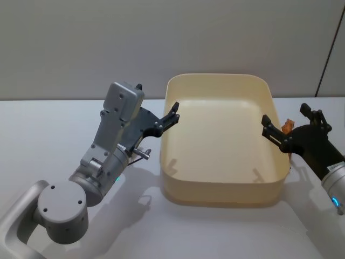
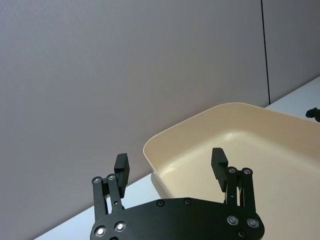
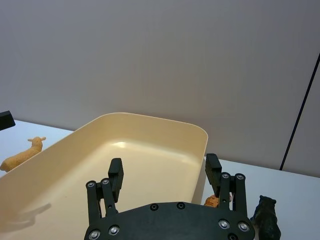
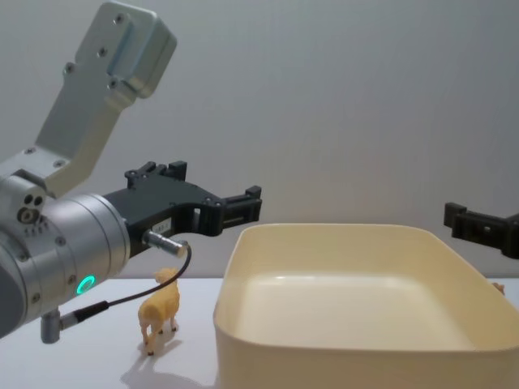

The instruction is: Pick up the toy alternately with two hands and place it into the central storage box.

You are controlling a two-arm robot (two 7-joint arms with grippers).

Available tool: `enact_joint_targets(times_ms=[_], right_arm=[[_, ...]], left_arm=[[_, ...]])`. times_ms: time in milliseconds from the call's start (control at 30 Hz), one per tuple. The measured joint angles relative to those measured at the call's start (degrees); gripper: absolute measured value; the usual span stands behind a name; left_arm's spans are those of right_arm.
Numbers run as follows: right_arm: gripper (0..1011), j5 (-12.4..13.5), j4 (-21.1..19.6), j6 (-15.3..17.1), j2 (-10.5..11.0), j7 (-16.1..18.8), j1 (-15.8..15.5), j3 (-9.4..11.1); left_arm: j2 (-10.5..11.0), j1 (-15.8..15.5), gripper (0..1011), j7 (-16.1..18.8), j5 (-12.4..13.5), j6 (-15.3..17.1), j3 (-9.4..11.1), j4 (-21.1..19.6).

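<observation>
Closest in, on the left side of the central storage box point(image 1: 221, 194): thick silver left arm point(image 4: 65, 243) with a green ring light, carrying the black left hand point(image 1: 171, 116). Hangs raised above the box's left rim, near the far corner, with one flat finger on the box's inner side and the other outside it. Spread wide, that left hand point(image 2: 170, 161), with nothing between the fingers.

Cream-yellow, that box, with rounded corners and smooth walls. Sits flat on the surface point(image 1: 54, 124), between both hands.

On the box's right side: right hand point(image 1: 285, 115), also raised, straddling the right rim from above. Likewise spread wide in the wrist view point(image 3: 164, 166), gripping nothing.

Left of the box, below the left hand: tan lamb toy point(image 4: 160, 312). Stands upright on its legs on the surface, near the box wall but apart from it.

Right of the box, just outside the wall and below the right hand: small orange toy point(image 1: 288, 125), partly hidden by the hand, so no telling what animal. Beside it, farther out from the box: dark bear toy point(image 3: 265, 222), standing.

Behind the box: plain grey wall point(image 1: 81, 43), with a dark upright seam past the box's far right corner.
</observation>
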Motion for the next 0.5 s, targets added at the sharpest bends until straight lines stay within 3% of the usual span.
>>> enact_joint_targets(times_ms=[500], right_arm=[[1001, 0.0, 0.0, 0.0, 0.0, 0.0, 0.0, 0.0]], left_arm=[[0.0, 0.0, 1001, 0.0, 0.0, 0.0, 0.0, 0.0]])
